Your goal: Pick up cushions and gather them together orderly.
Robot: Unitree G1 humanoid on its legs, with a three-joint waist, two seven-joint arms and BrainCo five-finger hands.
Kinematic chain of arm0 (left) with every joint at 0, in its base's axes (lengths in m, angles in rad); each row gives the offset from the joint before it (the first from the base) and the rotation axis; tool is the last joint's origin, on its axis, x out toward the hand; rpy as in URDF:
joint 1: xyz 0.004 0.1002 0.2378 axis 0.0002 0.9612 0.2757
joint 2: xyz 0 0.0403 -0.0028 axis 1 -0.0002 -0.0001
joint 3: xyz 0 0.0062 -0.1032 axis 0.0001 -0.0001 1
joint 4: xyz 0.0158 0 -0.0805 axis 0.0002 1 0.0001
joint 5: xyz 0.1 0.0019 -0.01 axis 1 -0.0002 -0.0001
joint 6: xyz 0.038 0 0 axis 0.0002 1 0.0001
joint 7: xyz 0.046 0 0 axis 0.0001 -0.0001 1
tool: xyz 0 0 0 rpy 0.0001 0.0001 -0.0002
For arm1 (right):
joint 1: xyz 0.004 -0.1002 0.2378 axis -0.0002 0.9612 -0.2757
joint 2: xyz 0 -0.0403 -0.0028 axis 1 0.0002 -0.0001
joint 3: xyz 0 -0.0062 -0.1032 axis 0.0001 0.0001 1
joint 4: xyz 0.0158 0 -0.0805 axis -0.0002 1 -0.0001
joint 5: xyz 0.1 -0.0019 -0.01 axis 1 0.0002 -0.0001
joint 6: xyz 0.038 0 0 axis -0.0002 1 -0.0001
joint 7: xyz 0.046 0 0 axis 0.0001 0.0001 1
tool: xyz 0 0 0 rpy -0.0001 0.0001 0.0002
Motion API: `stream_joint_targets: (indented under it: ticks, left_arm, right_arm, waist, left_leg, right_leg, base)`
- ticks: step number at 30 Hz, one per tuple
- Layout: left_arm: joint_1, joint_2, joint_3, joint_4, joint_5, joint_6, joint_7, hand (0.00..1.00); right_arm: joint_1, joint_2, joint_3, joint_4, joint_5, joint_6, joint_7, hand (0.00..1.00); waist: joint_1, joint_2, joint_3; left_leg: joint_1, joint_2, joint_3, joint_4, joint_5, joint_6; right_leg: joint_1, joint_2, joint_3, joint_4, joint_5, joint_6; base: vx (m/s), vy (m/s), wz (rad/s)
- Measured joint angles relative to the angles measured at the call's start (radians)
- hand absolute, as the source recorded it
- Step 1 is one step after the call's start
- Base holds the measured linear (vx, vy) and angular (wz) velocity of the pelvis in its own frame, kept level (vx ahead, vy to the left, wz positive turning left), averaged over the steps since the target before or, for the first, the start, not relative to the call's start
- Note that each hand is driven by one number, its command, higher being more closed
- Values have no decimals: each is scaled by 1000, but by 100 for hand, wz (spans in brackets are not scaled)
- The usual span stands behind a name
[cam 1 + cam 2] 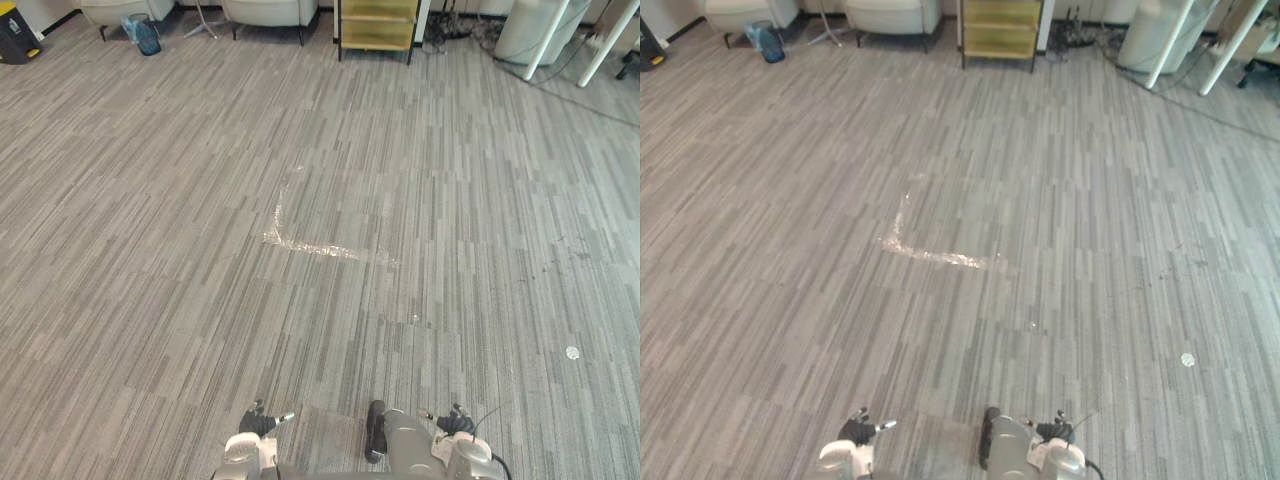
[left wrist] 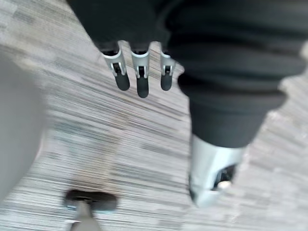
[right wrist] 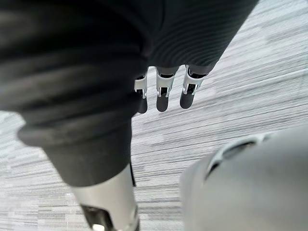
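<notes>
Nearest, we see the left hand [image 2: 141, 79] hanging over the grey carpet [image 1: 200, 300], its fingers straight and apart from the thumb, with nothing in its hold. The right hand [image 3: 163, 94] hangs the same way, fingers loose and straight, holding nothing.

Our landmark is the shiny L-shaped tape mark [image 1: 300, 240] in the middle of the carpet. Nearer than the tape mark and well off to its right lies a small white speck [image 1: 572, 352]. Far beyond the tape mark stands a yellow shelf unit [image 1: 378, 25]. Beyond the mark and to its left are two pale padded seats [image 1: 125, 8] on dark legs. Their padding may be the cushions [image 1: 268, 10], though at this range we cannot be sure. A blue container [image 1: 146, 36] sits by those seats, and a black bin [image 1: 15, 35] is farther left. Beyond the mark to its right rise white slanted legs [image 1: 545, 40].
</notes>
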Motion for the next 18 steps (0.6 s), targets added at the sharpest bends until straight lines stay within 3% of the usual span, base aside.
stream_joint_targets:
  ticks: [2, 4, 6, 8, 9, 10, 11, 13, 15, 16, 17, 18]
  left_arm:
    - [-1, 11, -5, -34, -1, -5, 0, 0]
    - [1, 7, -11, -67, -2, -10, -1, 0]
    - [2, -15, 4, -88, -4, -13, 0, 0]
    - [2, -21, 16, -96, -5, -15, 0, 0]
    - [1, -23, 35, -96, -5, -21, -1, 0]
    - [2, -19, 41, -96, -6, -22, -1, 0]
    - [4, -5, 44, -96, -6, -22, 0, 0]
    - [4, 8, 45, -95, -6, -20, -1, 0]
    - [4, 17, 41, -87, -6, -13, -4, 0]
    - [0, 19, 40, -73, -6, -8, -4, 0]
    - [-5, 22, 40, -61, -4, -4, -4, 0]
    - [-6, 22, 37, -47, -3, -1, -3, 0]
  right_arm:
    - [3, 24, 27, -3, 25, -1, -1, 0]
    - [4, 36, 32, -4, 39, 0, -1, 0]
    - [4, 39, 31, -8, 42, 0, -3, 0]
    - [10, 45, 44, 0, 42, 4, -8, 0]
    - [12, 51, 70, 6, 42, 7, -16, 0]
    - [13, 58, 71, 7, 42, 7, -17, 0]
    - [15, 79, 69, 7, 42, 7, -18, 0]
    - [24, 94, 69, 9, 34, 7, -15, 0]
    - [24, 94, 60, 18, 12, 8, -11, 0]
    - [28, 92, 61, 18, 11, 5, -3, 0]
    - [29, 93, 61, 21, 4, 6, 3, 0]
    - [34, 90, 60, 5, -6, 4, 7, 0]
  waist:
    - [14, -44, 14]
    - [24, -65, 14]
    - [39, -58, 11]
    - [53, -58, 10]
    - [69, -70, 4]
    - [73, -84, -6]
    - [73, -104, -30]
    - [77, -140, -54]
    - [92, -155, -56]
    - [80, -154, -54]
    - [76, -154, -48]
    - [70, -148, -44]
  left_leg:
    - [-88, -27, 41, -20, -63, 15]
    - [-173, -75, 101, -214, -92, 44]
    - [-236, -150, 95, -561, -44, 42]
    - [-254, -179, 71, -740, 33, 30]
    - [-252, -183, 67, -740, 129, 40]
    - [-253, -192, 73, -726, 159, 53]
    - [-268, -208, 75, -671, 159, 78]
    - [-272, -223, 105, -600, 87, 116]
    - [-194, -236, 143, -579, 11, 124]
    - [-127, -250, 139, -598, -33, 130]
    - [-84, -259, 138, -609, -53, 132]
    - [-10, -265, 137, -630, -83, 133]
  right_leg:
    - [123, -3, 4, -74, -22, -4]
    - [213, -12, 15, -144, -35, 5]
    - [273, -21, 40, -177, -73, 28]
    - [310, -27, 67, -173, -125, 54]
    - [342, -33, 100, -175, -158, 71]
    - [353, -44, 113, -183, -169, 78]
    - [372, -63, 138, -198, -173, 80]
    - [369, -96, 187, -156, -150, 92]
    - [287, -121, 243, 133, -99, 172]
    - [198, -131, 255, 361, -7, 218]
    - [153, -137, 254, 481, 1, 227]
    - [84, -139, 244, 613, -10, 213]
  base:
    - [523, -166, -5]
    - [487, -97, -10]
    - [511, 15, -35]
    - [503, 118, -46]
    - [562, 167, -53]
    - [649, 178, -56]
    - [676, 172, -39]
    - [687, 179, -35]
    - [705, 213, -35]
    - [588, 165, -21]
    - [542, 120, -13]
    - [496, 74, -8]
